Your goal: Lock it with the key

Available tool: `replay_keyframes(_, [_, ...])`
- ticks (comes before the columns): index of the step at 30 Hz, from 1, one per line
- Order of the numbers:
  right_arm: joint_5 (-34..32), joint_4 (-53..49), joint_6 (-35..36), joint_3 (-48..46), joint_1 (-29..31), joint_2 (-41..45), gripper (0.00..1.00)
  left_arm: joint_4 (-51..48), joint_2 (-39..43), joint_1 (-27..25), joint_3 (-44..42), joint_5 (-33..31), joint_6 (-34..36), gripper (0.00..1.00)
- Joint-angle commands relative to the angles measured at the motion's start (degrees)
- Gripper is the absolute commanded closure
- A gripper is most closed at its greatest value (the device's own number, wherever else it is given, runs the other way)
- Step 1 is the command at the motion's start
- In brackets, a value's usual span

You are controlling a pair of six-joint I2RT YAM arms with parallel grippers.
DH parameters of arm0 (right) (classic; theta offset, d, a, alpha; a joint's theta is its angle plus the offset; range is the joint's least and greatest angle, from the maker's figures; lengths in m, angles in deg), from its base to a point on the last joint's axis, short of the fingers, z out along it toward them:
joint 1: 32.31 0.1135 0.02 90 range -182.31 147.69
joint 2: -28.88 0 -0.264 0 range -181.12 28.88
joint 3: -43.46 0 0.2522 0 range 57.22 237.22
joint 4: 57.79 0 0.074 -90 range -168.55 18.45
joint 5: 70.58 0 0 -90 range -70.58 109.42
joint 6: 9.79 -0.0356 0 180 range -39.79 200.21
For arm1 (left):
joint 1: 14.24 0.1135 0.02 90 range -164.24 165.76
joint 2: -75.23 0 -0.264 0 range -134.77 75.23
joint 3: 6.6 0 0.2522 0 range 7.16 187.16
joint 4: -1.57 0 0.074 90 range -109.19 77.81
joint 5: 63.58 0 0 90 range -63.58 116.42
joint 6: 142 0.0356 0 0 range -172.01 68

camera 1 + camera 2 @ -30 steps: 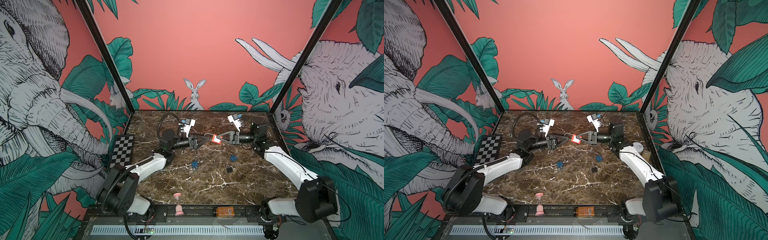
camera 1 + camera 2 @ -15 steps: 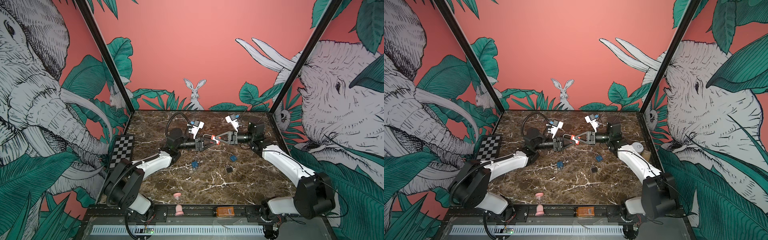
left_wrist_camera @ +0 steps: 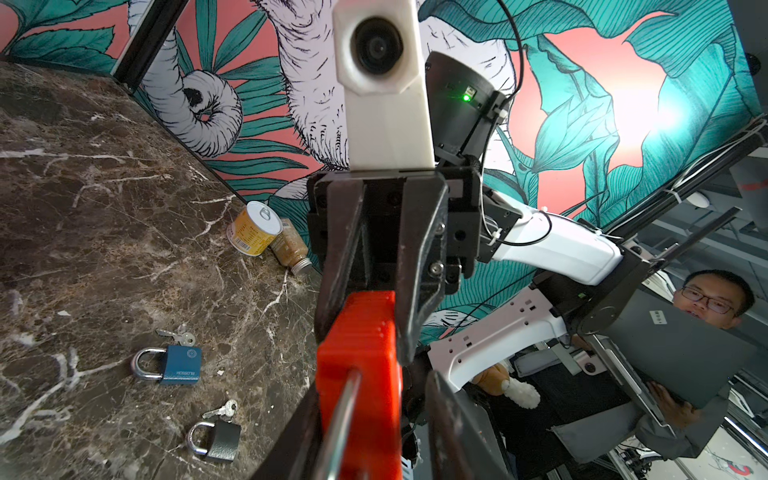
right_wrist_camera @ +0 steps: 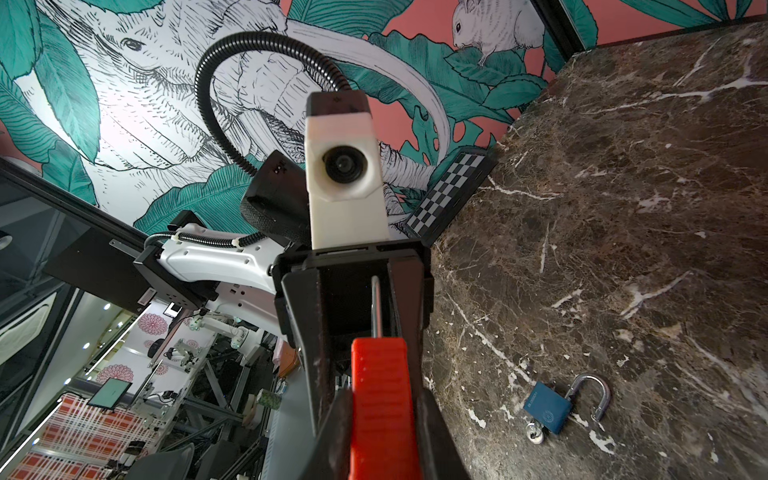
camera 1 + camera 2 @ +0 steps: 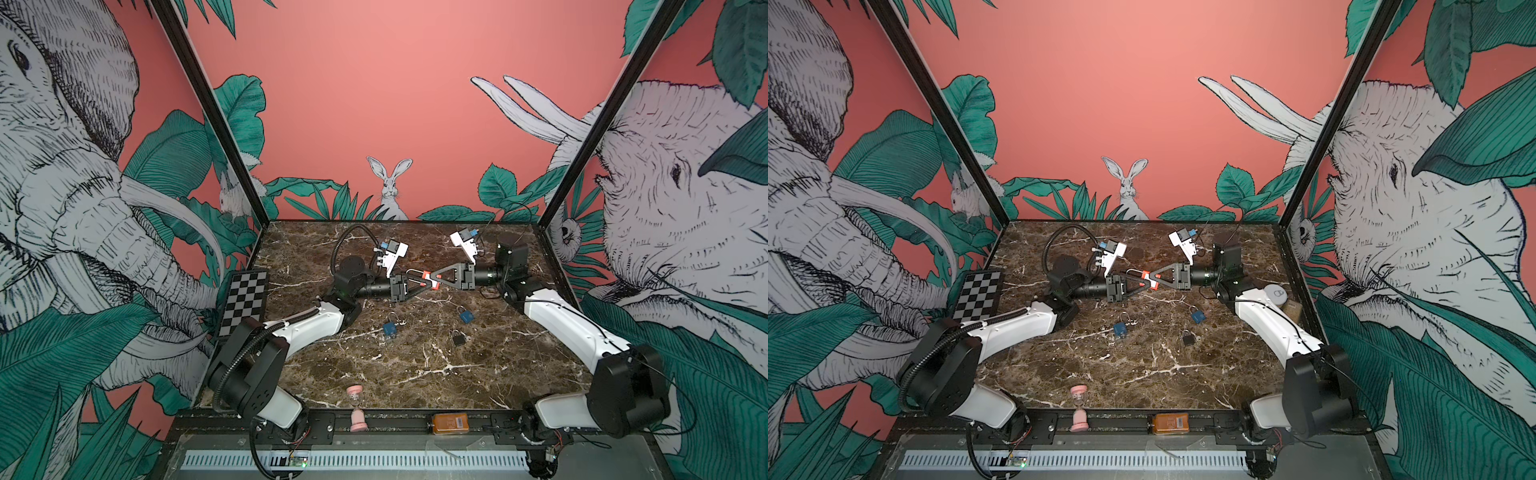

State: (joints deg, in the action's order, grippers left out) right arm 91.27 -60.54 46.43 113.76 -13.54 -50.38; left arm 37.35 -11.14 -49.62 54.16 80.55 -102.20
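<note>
**Red padlock held between both arms, second grip not yet made**

I have the red padlock (image 3: 357,353) in the air above the far middle of the table (image 5: 415,374), between the two arms. The right gripper (image 5: 434,277) comes in from the right and is clamped on the red body. In the right wrist view its fingers press both flat sides.

The left gripper (image 5: 422,282) faces it from the left. Its jaws are narrow but not clamped. They straddle the steel shackle (image 4: 376,307), and the left wrist view shows a gap between one finger and the lock.

I judge this to be the bracing step: one arm holds the body while the other takes the shackle end. I cannot tell whether the shackle is seated in the body, and I see no key in this lock.

Three other padlocks lie on the marble nearer to me. One blue padlock (image 5: 390,328) is left of centre and a second blue padlock (image 5: 466,316) is to the right. A black padlock (image 5: 458,338) lies just nearer than the second. There are small keys beside at least two of them.

Next, I think the left jaws need to pinch squarely on the shackle without twisting the lock out of the right grip. After that a key has to be fetched, which means freeing one arm. The risk there is a slip while the lock is held on a single pair of smooth faces.
</note>
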Motion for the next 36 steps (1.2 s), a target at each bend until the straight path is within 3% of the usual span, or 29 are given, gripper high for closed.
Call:
replay_keyframes(1, [1.45, 1.04, 1.69, 0.99, 0.31, 1.52, 1.0, 1.74, 0.04, -0.04, 1.53, -0.07, -0.69, 0.64])
replay_keyframes(8, [1.6, 1.09, 1.71, 0.38, 0.56, 1.82, 1.0, 2.77, -0.6, 0.02, 1.61, -0.25, -1.63, 0.74])
replay_keyframes(11, [1.71, 0.99, 1.69, 0.33, 0.66, 1.72, 1.0, 3.3, -0.98, -0.04, 1.49, -0.41, -2.06, 0.84])
replay_keyframes(13, [1.2, 0.61, 1.57, 0.36, 0.66, 1.73, 1.0, 3.63, -1.3, -0.02, 1.3, -0.42, -2.18, 1.0])
replay_keyframes(14, [0.31, 0.34, 1.29, 0.46, 0.58, 1.76, 1.0, 3.62, -1.35, -0.02, 1.17, -0.56, -2.17, 1.0])
replay_keyframes(15, [-1.57, 0.32, 0.37, 0.49, 0.32, 1.97, 0.89, 3.61, -1.35, -0.04, 0.84, -0.94, -1.97, 1.0])
replay_keyframes(17, [-8.39, -0.1, -3.06, 0.62, -0.45, 2.71, 0.72, 5.18, -1.43, 0.12, 0.16, -1.35, -2.31, 1.0])
replay_keyframes(19, [-16.84, -2.82, -8.18, 1.78, -2.26, 3.82, 0.62, 8.89, -1.72, 0.55, -0.5, -1.88, -4.52, 1.0])
replay_keyframes(23, [-23.51, 4.98, -23.54, -0.22, -5.93, 7.6, 0.46, 15.39, -2.99, 1.61, -0.83, -2.1, -8.39, 1.0])
replay_keyframes(27, [-19.25, 5.95, -34.56, -0.31, -7.03, 7.08, 0.52, 21.06, -4.04, 2.37, -0.59, -3.04, -11.06, 1.0])
replay_keyframes(30, [-19.85, 18.46, -47.99, -6.64, -6.9, 8.27, 0.55, 22.58, -5.05, 2.48, 0.78, -2.89, -11.83, 1.0])
replay_keyframes(36, [-20.11, 18.37, -50.17, -9.8, -6.35, 11.17, 0.55, 23.7, -6.73, 2.5, 2.57, -2.21, -12.78, 1.0])
